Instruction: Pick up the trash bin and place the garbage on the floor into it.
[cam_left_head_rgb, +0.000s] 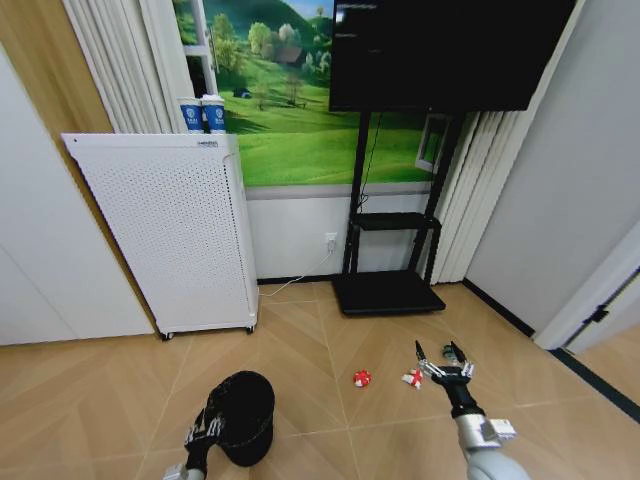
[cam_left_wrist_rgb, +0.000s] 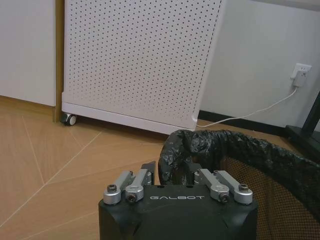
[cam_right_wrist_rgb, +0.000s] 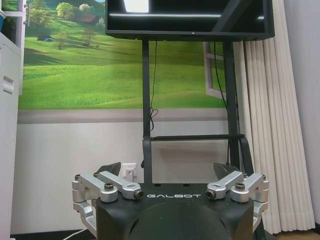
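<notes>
Overhead first, from our head view: our left gripper sits low on our left, its fingers closing on the near rim of the trash bin, a small black round bin lined with a black bag, standing on the wooden floor. Our right gripper is stretched forward on our right with its jaws spread wide and nothing between them. Three pieces of the garbage lie on the floor: a red-and-white wrapper between the bin and our right arm, a second red-and-white piece just beside the right gripper's left finger, and a dark greenish piece by its right finger. Behind the bin stands a white perforated cabinet on casters with two blue-and-white paper cups on top, and farther right a dark screen on a black stand.

Next, our left wrist view: the left gripper has its fingers closing over the bagged rim of the trash bin, one finger outside the wall and the others at the rim's inner edge. The white cabinet rises close behind, and a white cable runs to a wall socket.

Lastly, our right wrist view: the right gripper faces the wall with both fingers far apart and empty, the stand's posts and a white curtain beyond it.
</notes>
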